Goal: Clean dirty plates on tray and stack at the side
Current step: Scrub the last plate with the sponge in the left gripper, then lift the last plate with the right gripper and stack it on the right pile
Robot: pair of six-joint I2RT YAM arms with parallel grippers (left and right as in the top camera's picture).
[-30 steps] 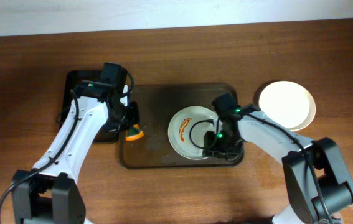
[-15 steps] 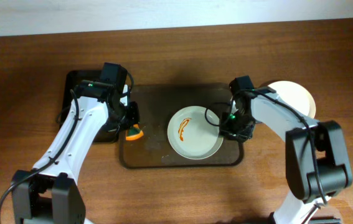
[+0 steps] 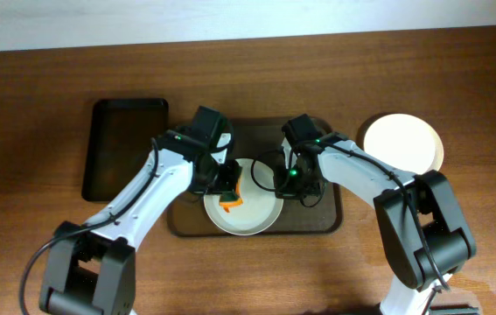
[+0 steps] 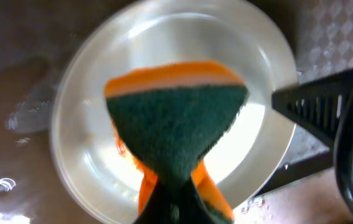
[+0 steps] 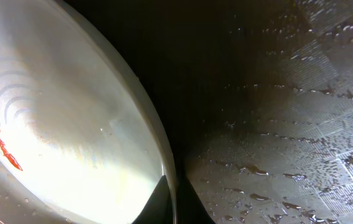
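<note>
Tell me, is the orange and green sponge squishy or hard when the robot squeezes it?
Probably squishy: the sponge folds into a narrow waist where the left end effector pinches it. Likely light, since that small pinch holds it up. It may drag rather than slide on the plate, given its rough green face.

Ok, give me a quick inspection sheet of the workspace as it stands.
Surface: wooden table; brown tray wet with droplets.
Job's things: dirty plate on the tray, with a red sauce streak; stacked plates off the tray, on the right side.
Clutter: black tray on the left.
Grippers: left gripper shut on sponge over the dirty plate; right gripper pinching that plate's rim.
Cables: black cable looping by the right gripper.
Surroundings: white wall along the far edge.
</note>
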